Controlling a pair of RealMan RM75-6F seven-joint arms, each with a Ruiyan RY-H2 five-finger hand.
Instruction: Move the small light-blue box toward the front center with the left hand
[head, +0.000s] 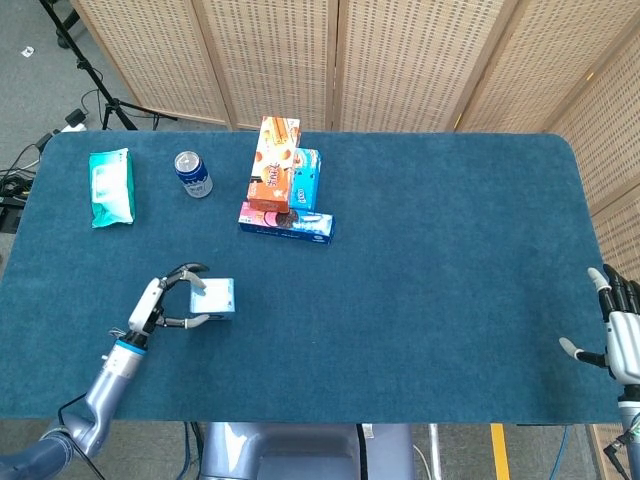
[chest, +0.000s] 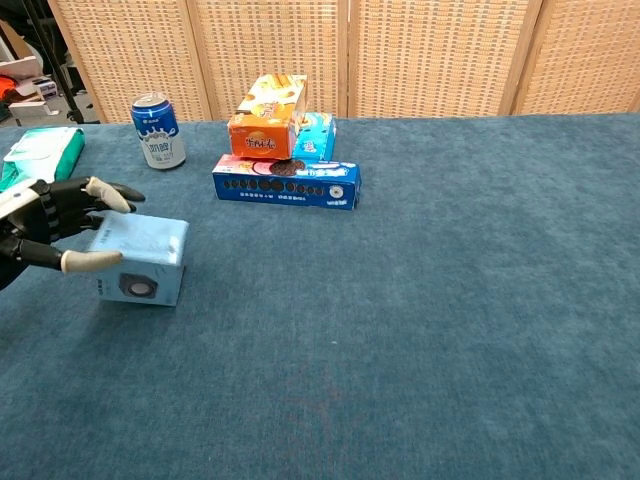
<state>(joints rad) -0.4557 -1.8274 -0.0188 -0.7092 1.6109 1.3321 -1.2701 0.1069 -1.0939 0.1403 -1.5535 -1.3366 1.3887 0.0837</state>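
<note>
- Release step: your left hand (head: 160, 305) opens to let go of the small light-blue box (head: 217, 298), left of front center
- Next, move the open hand clear of the box

The head view looks steeply down from high above the near edge, taking in the whole dark-blue carpeted tabletop (head: 430, 250). The chest view sits low and close, facing level across it toward the woven wicker folding screens (chest: 440, 55). Both share the stacked snack boxes (head: 285, 190) and the left side.
</note>
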